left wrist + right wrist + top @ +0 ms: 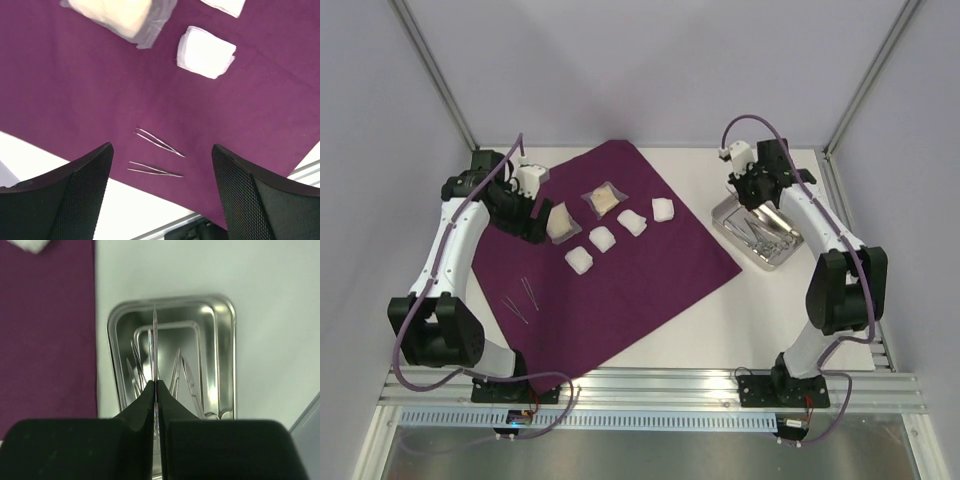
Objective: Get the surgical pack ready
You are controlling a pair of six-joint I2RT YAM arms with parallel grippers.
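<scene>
The dark-purple cloth (640,280) lies spread on the table. On it are two tan packets (560,220) (604,200), several white gauze pads (580,260) and two thin steel forceps (520,298). My left gripper (532,213) hovers open and empty by the left packet. In the left wrist view it (161,150) is above the two forceps (160,142), with a gauze pad (206,51) and a packet (120,15) beyond. My right gripper (758,205) (156,390) is shut on thin steel forceps (154,335), held above the steel tray (728,222) (170,301). More instruments lie in the tray.
The tray stands on the white table right of the cloth. A metal rail (650,385) runs along the near edge. Frame posts (435,75) (870,75) and grey walls stand at the back and sides.
</scene>
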